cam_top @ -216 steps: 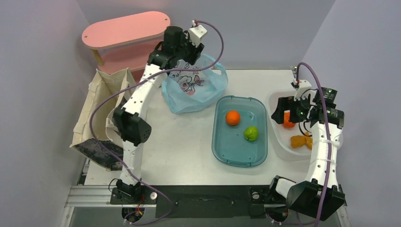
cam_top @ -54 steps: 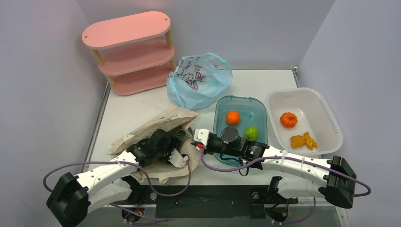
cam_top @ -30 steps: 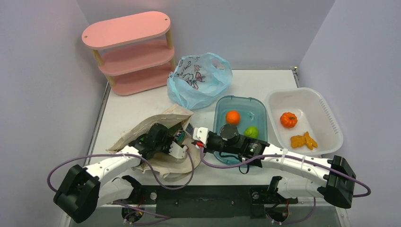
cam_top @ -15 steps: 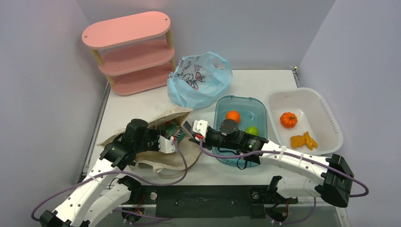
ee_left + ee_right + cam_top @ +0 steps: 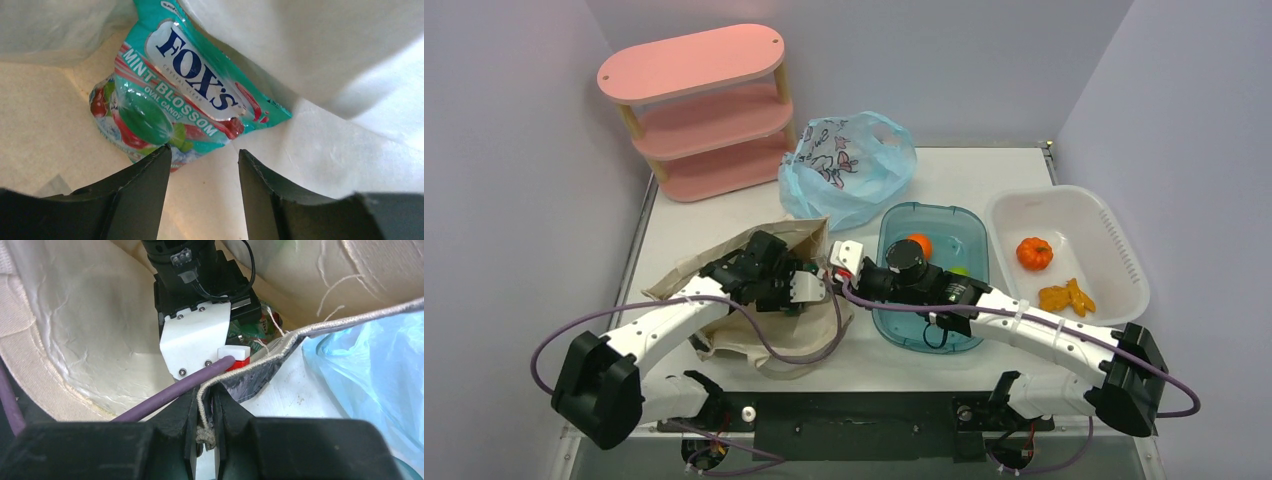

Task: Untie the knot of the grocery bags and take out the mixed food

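Observation:
The light blue grocery bag stands at the back of the table with its top gathered. An orange fruit and a green fruit lie in the teal tub, half hidden by my right arm. The green, white and red snack packet lies on canvas inside the beige tote. My left gripper is open just below it, its left fingertip at the packet's lower edge. My right gripper is shut on the tote's corded hem.
A pink shelf unit stands at the back left. A white basin on the right holds a small orange pumpkin and orange pieces. The blue bag lies close beside the tote's mouth.
My left gripper has moved down into the tote. My right gripper has moved left to the tote and shut on its hem.

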{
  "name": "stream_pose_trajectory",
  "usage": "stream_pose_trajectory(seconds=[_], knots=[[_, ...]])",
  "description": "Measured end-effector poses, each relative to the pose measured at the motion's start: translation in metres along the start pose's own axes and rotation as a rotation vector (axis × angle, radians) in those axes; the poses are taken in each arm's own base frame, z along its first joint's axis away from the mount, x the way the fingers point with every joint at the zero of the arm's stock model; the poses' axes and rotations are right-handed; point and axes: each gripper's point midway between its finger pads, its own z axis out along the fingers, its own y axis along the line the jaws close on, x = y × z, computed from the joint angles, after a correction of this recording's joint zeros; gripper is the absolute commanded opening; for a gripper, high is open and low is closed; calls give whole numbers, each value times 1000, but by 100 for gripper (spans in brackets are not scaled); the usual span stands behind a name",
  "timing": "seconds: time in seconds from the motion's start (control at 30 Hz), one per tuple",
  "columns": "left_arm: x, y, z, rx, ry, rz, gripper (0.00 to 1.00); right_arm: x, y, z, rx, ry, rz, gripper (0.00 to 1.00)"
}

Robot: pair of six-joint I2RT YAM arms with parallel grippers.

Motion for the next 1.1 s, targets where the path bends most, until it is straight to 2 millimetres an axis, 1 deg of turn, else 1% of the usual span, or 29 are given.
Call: stream_pose_trajectory(seconds=[0.1,0.17,0.3,0.37,0.57,0.73,0.8,0.87,0.93,0.97,1.1], knots=[[1,8,11,28,-10,-19,51,0,-10,0,18,19,32,0],[5,12,16,47,-17,-36,52,-3,-15,0,30,17,49,0],[20,15,26,102,-46,-29,56,-13,-14,-1,7,-7,85,0],[25,15,31,127,-68,2,56,-19,-12,0,-20,-13,111,0],[28,16,43,159,-137,118,57,-23,-14,-2,-67,-16,204,0],[34,12,62,206,-150,222,57,-18,-14,-1,-91,-6,277,0],[33,17,68,217,-154,246,56,-16,-17,0,-94,-4,314,0],[29,28,75,214,-157,262,42,-13,-22,0,-84,-3,346,0],[26,39,80,198,-160,280,4,-11,-28,0,-72,-3,373,0],[25,44,82,187,-161,289,1,-11,-30,0,-69,-5,383,0],[21,49,79,156,-163,327,0,-13,-28,1,-85,-7,401,0]])
